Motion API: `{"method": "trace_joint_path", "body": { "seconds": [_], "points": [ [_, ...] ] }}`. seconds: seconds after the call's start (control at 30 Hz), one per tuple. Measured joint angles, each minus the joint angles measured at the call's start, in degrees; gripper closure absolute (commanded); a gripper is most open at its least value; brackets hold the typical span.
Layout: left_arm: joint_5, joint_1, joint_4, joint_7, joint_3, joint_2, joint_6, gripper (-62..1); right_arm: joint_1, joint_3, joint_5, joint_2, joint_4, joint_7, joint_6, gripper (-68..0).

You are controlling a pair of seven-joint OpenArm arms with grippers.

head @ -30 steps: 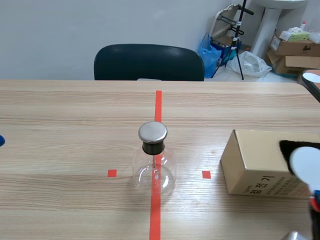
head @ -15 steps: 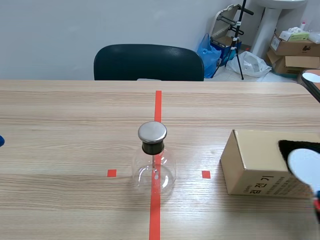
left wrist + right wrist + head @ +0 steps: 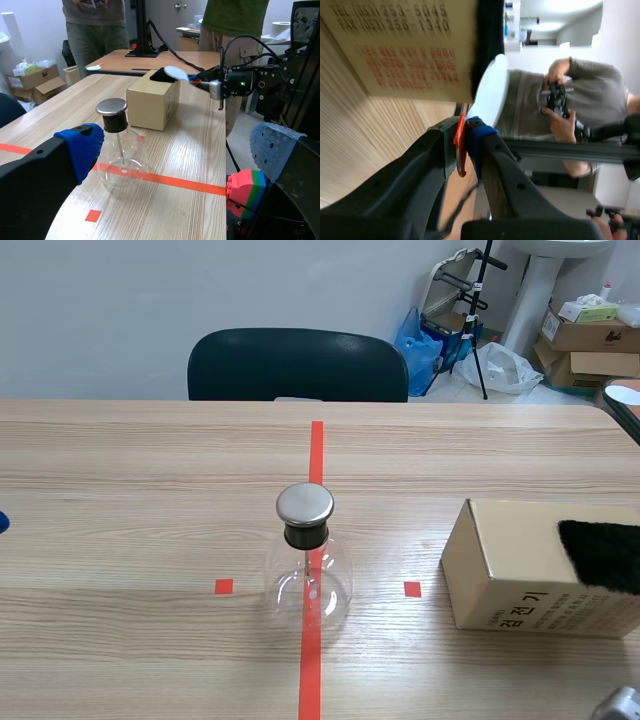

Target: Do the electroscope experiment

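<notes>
left gripper (image 3: 176,150) released, fingers wide apart, nothing between them. glass flask electroscope (image 3: 119,150) with metal cap stands upright just ahead of it, closer to one finger, on the red tape line (image 3: 170,181). right gripper (image 3: 465,145) clenched on the thin red handle of a white disc (image 3: 490,95). disc sticks out past the fingertips, beside the cardboard box (image 3: 405,50) and black fur (image 3: 489,35). cannot tell if disc touches fur.

Cardboard box (image 3: 505,560) — Korean "검전기" on its side, TEL and FAX lines
</notes>
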Motion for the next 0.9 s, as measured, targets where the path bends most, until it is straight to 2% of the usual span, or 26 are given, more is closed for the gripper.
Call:
{"method": "trace_joint_path", "body": {
  "seconds": [0.1,0.13,0.17,0.23,0.27,0.3,0.37,0.4,0.43,0.47,0.53,0.57,0.6,0.67,0.7,0.73,0.77,0.83,0.87,0.9],
  "points": [
    [0.00,0.00,0.02,0.00,0.00,0.00,0.00,-62.3,-0.11,0.90,-1.62,1.09,0.00,17.55,-0.07,-0.9],
    [0.00,0.00,0.00,0.02,0.00,0.00,0.00,-62.3,0.00,0.48,-1.64,0.81,0.00,18.23,0.00,-0.9],
    [0.00,0.00,0.00,0.00,0.00,0.00,0.00,-62.3,0.02,-0.33,-1.25,0.07,0.00,14.60,0.09,-0.9],
    [0.00,0.00,0.00,0.00,0.00,0.00,0.00,-62.3,0.07,-0.98,0.07,-1.16,0.00,2.05,0.02,-0.9],
    [0.00,0.00,0.00,0.02,0.00,0.00,0.00,-62.3,0.11,-0.83,0.13,-1.09,0.00,-0.83,0.04,-0.9],
    [0.00,0.00,0.00,0.02,0.00,0.00,0.00,-62.3,0.11,-0.02,0.28,-0.76,0.00,1.57,0.02,-0.9],
    [0.00,-0.02,0.02,0.00,0.00,0.00,0.00,-62.3,0.00,0.92,-0.79,0.59,0.00,14.38,-0.09,-0.9],
    [0.00,0.00,0.02,0.00,0.00,0.00,0.00,-62.3,0.02,0.90,-1.53,1.01,0.00,18.62,-0.02,-0.9],
    [0.00,0.00,0.00,0.00,0.00,0.00,0.00,-62.3,0.15,0.55,-1.64,0.90,0.00,18.75,0.04,-0.9],
    [0.00,0.00,0.00,0.00,0.00,0.00,0.00,-62.3,0.20,-0.13,-1.36,0.26,0.00,14.93,0.07,-0.9],
    [0.00,-0.02,0.00,0.00,0.00,0.00,0.00,-62.3,0.33,-0.74,-0.61,-0.76,0.00,3.48,0.07,-0.9],
    [0.00,0.00,0.00,0.00,0.00,0.00,0.00,-62.3,0.33,-0.59,0.04,-0.81,0.00,1.42,0.00,-0.9],
    [0.00,0.00,0.00,0.02,0.00,0.00,0.00,-62.3,0.33,0.04,0.33,-0.59,0.00,4.02,0.00,-0.9],
    [0.00,-0.02,0.00,-0.02,0.00,0.00,0.00,-62.3,0.15,0.83,-1.22,0.70,0.00,16.50,-0.15,-0.9],
    [0.00,0.00,0.00,0.02,0.00,0.00,0.00,-62.3,0.15,0.79,-1.73,0.94,0.00,19.93,0.04,-0.9],
    [0.00,0.00,0.00,0.00,0.00,0.00,0.00,-62.3,0.20,0.28,-1.49,0.66,0.00,19.23,0.02,-0.9],
    [0.00,0.00,0.00,0.02,0.00,0.00,0.00,-62.3,0.20,-0.31,-0.96,0.00,0.00,14.75,0.07,-0.9],
    [0.00,0.00,0.00,0.00,0.00,0.00,0.00,-62.3,0.22,-0.70,0.37,-1.07,0.00,1.25,0.00,-0.9],
    [0.02,0.00,0.00,0.02,0.00,0.00,0.00,-62.3,0.20,-0.59,0.83,-1.11,0.00,-3.04,0.02,-0.9],
    [0.02,0.00,0.00,0.00,0.00,0.00,0.00,-62.3,0.15,0.02,0.76,-0.92,-0.02,-2.43,0.07,-0.9]
  ]
}}
